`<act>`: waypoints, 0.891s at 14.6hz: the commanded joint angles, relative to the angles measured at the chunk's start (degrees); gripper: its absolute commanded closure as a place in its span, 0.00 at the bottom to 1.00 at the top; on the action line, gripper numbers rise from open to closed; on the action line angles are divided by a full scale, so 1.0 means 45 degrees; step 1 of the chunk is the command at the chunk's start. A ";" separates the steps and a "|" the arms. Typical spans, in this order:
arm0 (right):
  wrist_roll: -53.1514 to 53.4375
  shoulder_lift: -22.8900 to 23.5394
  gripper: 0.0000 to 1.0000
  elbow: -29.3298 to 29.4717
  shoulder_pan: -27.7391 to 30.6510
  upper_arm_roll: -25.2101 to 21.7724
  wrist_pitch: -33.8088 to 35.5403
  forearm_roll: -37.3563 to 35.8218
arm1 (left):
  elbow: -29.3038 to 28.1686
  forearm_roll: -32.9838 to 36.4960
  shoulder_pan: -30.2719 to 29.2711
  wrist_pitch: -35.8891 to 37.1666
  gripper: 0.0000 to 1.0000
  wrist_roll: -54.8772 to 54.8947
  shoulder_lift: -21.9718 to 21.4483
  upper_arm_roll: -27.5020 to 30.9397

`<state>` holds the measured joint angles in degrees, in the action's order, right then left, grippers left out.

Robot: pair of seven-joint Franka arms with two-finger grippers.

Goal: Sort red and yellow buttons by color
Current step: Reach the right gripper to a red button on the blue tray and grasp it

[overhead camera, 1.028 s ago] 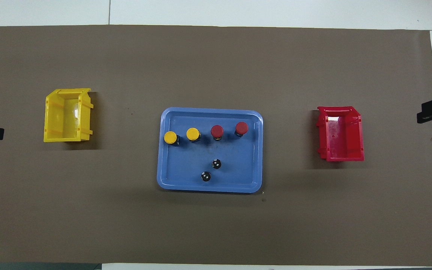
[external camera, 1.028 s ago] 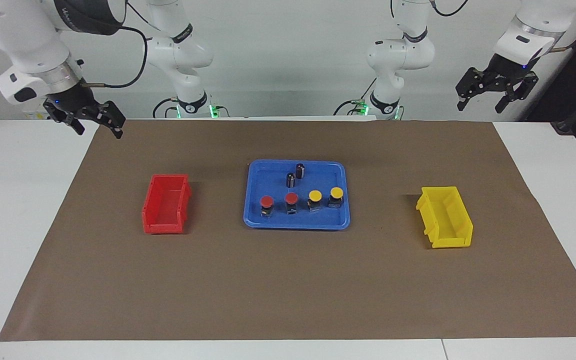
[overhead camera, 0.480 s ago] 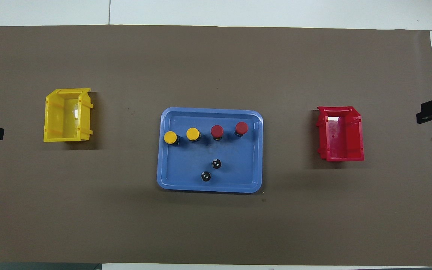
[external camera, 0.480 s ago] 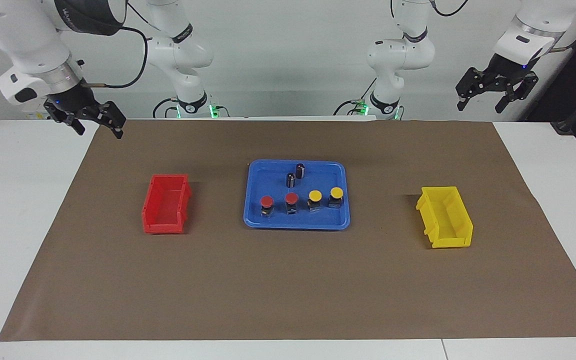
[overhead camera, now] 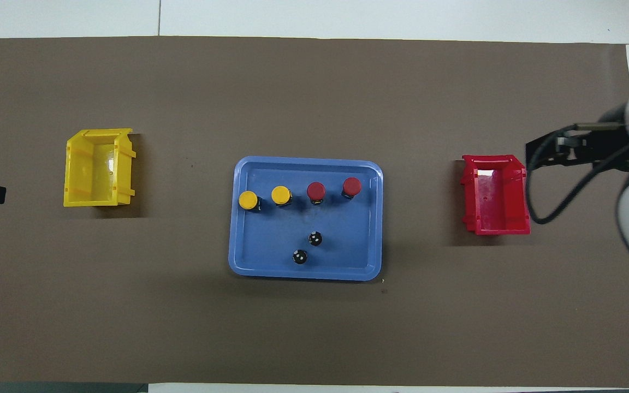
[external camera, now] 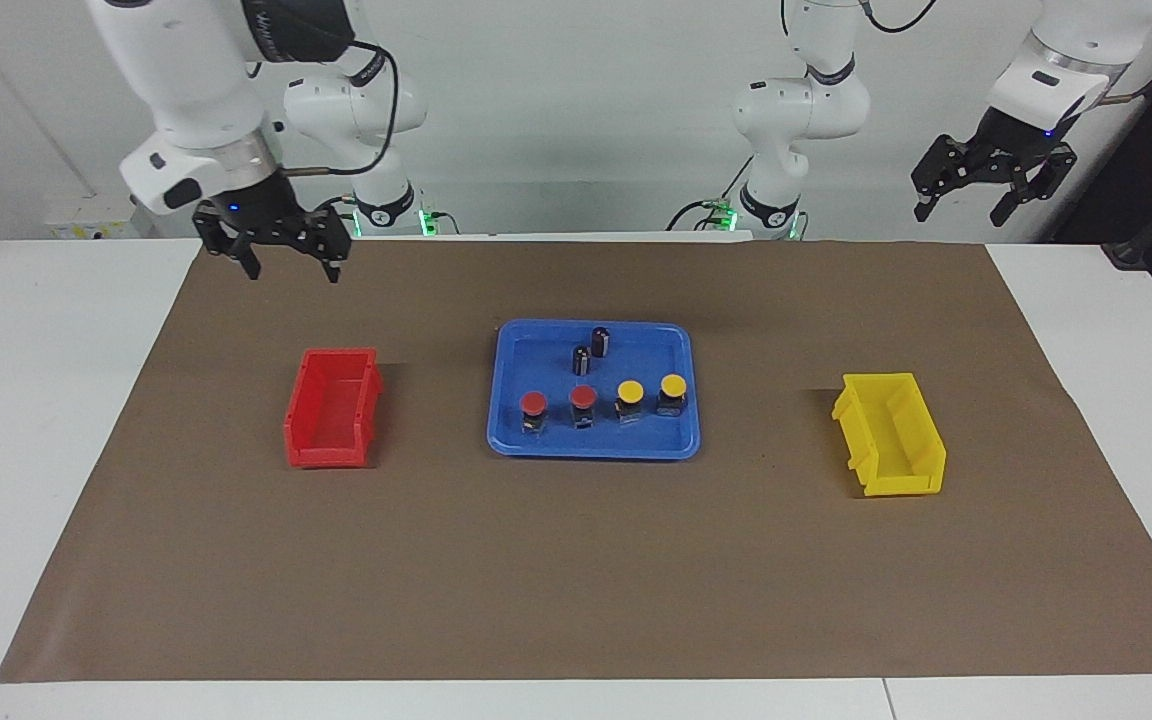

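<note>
Before the first pick: both grippers empty, all four buttons on the tray.

I see the right gripper (external camera: 289, 255), jaws apart, raised over the mat near the red bin (external camera: 332, 407); the red buttons (external camera: 533, 403) lie toward the table's middle from it. The left gripper (external camera: 988, 190), jaws apart, waits; the yellow buttons (external camera: 673, 385) sit on its side of the tray (external camera: 593, 447).

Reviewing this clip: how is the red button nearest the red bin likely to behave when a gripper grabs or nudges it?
The red button has a wide cap on a stubby black body, so it looks top-heavy and may tip if nudged. The rounded cap could slip between fingers. It stands upright on the blue tray, probably stiff and light.
</note>
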<state>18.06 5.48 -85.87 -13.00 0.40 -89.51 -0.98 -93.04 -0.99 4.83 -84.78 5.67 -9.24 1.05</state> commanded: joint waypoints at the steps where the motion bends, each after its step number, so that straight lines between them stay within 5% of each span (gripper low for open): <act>1: 0.1876 0.2001 0.00 0.1348 -0.1420 -0.0012 -0.1660 0.0120 | -0.0125 0.0142 -0.0057 0.0149 0.00 -0.0127 -0.0231 -0.0057; 7: 0.4032 0.3116 0.00 -0.2164 -0.3204 -0.0012 -0.7309 -0.0015 | -0.0125 0.0142 -0.0057 0.0149 0.00 -0.0127 -0.0231 -0.0057; 13: 0.3936 0.3470 0.00 -0.3104 -0.3362 -0.0012 -0.7843 -0.0602 | -0.0125 0.0142 -0.0057 0.0129 0.00 -0.0127 -0.0231 -0.0057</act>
<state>35.54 22.63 -96.83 -28.37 0.45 -122.89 -2.71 -93.04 -0.99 4.83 -84.77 5.67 -9.24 1.05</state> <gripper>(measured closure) 0.000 0.000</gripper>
